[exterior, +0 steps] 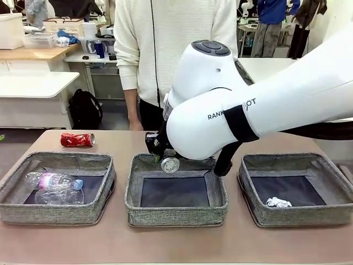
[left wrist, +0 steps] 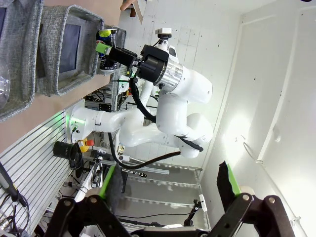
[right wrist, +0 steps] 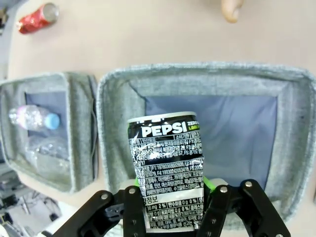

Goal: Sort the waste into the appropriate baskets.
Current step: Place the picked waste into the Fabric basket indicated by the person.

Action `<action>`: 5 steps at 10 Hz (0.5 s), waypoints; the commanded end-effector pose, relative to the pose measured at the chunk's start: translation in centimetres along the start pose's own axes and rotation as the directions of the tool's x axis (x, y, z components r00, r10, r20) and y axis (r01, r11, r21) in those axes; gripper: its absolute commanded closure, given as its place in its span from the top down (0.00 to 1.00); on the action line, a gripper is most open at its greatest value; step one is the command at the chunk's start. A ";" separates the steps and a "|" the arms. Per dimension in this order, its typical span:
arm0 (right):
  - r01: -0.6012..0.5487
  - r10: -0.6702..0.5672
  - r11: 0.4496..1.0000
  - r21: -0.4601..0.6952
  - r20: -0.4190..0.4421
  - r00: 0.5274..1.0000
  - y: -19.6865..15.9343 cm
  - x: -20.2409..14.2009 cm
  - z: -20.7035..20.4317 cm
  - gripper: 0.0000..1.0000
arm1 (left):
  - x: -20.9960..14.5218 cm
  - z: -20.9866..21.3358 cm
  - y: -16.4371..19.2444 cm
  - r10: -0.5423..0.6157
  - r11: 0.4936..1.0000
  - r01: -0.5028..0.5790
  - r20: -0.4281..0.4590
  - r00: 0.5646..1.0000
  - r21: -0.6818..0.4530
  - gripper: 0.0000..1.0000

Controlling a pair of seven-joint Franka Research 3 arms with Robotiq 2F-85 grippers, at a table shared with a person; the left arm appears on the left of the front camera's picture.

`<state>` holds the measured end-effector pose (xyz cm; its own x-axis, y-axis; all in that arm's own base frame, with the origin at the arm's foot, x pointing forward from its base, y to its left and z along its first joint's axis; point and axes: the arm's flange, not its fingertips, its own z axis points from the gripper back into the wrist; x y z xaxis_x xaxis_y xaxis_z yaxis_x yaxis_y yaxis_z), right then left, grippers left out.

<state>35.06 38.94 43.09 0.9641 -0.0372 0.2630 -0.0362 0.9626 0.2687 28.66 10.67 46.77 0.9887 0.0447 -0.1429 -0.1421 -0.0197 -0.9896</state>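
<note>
- Black soda can (right wrist: 168, 170) sits between the fingers of the right gripper (right wrist: 170, 207), which are closed on its lower part; the can is upright in the right wrist view, with its crumpled label toward the camera.
- Beyond these fingers lies the middle basket (exterior: 176, 207); the can hangs over its near-person edge (in the front view its round end (exterior: 170, 164) shows just under the gripper).
- To one side of the fingers, the left basket (exterior: 16, 182) holds the clear plastic bottles (exterior: 55, 187), one with a blue cap and pink label (right wrist: 32, 117).
- Farther out, past that basket, the red soda can (exterior: 77, 139) lies on its side on the table (exterior: 176, 245).
- On the other side, the right basket (exterior: 336, 212) holds the small white paper wad (exterior: 278, 202).
- Left gripper (left wrist: 163, 217): its fingers stand well apart, with nothing between them.
</note>
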 end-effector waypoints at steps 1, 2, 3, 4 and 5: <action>0.016 -0.016 1.000 -0.004 -0.015 1.000 0.4 -0.1 0.5 0.34 | -0.2 0.0 -0.2 -0.020 1.000 0.020 -0.006 1.000 -0.018 1.00; 0.019 -0.019 1.000 -0.003 -0.007 1.000 0.3 -0.1 0.3 0.90 | -0.2 0.0 -0.2 -0.020 1.000 0.020 -0.006 1.000 -0.018 1.00; 0.015 -0.015 1.000 -0.006 -0.010 1.000 0.3 -0.1 0.4 0.90 | -0.2 0.0 -0.2 -0.020 1.000 0.020 -0.006 1.000 -0.018 1.00; 0.020 -0.020 1.000 -0.008 -0.010 1.000 0.3 -0.1 0.4 1.00 | -0.2 0.0 -0.2 -0.020 1.000 0.020 -0.006 1.000 -0.018 1.00; 0.022 -0.022 1.000 -0.007 -0.011 1.000 0.3 -0.1 0.4 0.94 | -0.2 0.0 -0.2 -0.020 1.000 0.020 -0.006 1.000 -0.018 1.00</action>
<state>35.01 38.90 43.04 0.9655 -0.0366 0.2580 -0.0339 0.9640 0.2636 28.66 10.67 46.77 0.9887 0.0447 -0.1429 -0.1421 -0.0197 -0.9896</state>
